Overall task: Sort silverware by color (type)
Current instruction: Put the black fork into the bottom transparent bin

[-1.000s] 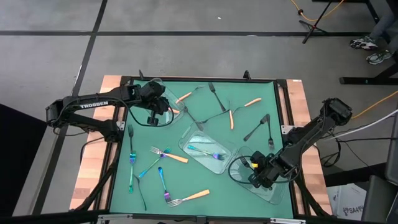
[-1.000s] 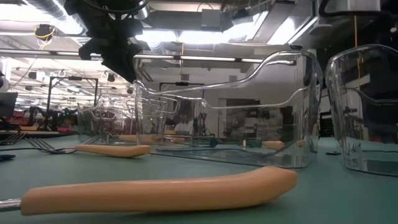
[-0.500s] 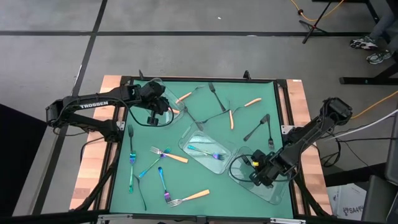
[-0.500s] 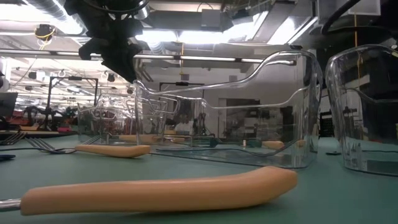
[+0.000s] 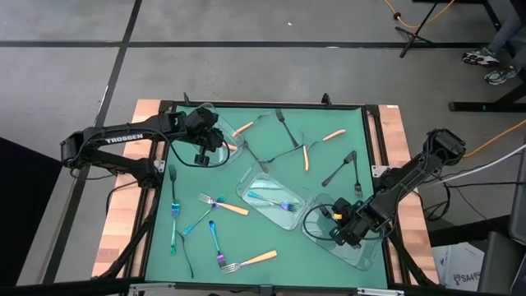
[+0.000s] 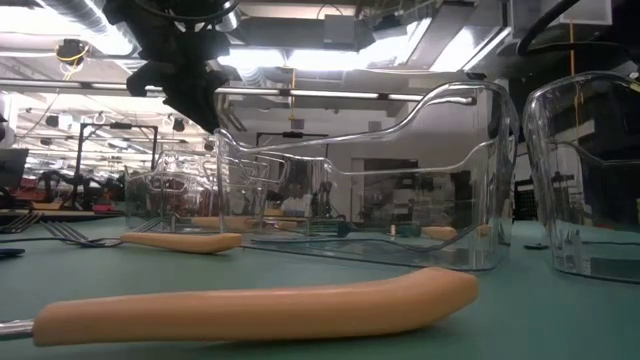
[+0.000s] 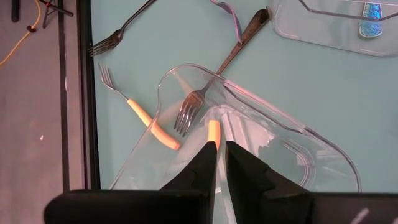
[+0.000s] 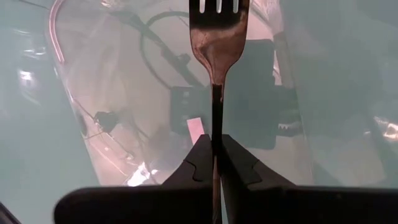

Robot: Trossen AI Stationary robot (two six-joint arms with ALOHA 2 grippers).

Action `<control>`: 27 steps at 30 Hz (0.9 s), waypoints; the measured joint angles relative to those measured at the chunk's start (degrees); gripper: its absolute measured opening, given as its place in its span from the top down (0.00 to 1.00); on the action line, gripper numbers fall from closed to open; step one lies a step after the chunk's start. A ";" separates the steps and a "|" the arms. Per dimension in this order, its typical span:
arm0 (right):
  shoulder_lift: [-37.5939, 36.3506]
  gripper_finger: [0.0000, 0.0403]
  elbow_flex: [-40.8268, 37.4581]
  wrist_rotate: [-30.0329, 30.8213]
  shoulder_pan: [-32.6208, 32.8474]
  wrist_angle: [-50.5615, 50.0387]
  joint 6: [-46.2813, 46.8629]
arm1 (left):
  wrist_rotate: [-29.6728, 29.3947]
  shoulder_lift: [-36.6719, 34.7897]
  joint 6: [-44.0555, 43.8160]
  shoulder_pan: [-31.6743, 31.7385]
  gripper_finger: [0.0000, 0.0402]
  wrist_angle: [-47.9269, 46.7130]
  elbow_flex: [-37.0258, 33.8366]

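Dark fork (image 8: 216,37) is pinched at its thin handle by right gripper (image 8: 214,163) above clear tray (image 5: 362,253); likely light, stiff, slippery. Left gripper (image 7: 217,163) is shut and empty over far-left tray (image 7: 323,155)

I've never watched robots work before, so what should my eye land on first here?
First, the forks strewn over the green table, orange-handled, iridescent and dark. Then the right gripper, over a clear tray at the table's near right corner: its fingers pinch a dark fork by the handle. At the far left, the left gripper is shut and empty over another clear tray.
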 joint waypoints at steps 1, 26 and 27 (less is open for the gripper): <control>0.00 1.00 0.00 -0.01 0.00 0.00 0.00 | 0.02 -0.01 0.00 0.02 0.93 0.00 0.00; 0.07 0.83 -0.04 -0.02 0.00 0.20 -0.12 | 0.02 -0.01 0.00 0.02 0.93 0.00 0.00; 0.07 0.83 -0.02 -0.33 0.00 0.20 -0.13 | 0.02 0.00 0.00 0.01 0.93 0.00 0.00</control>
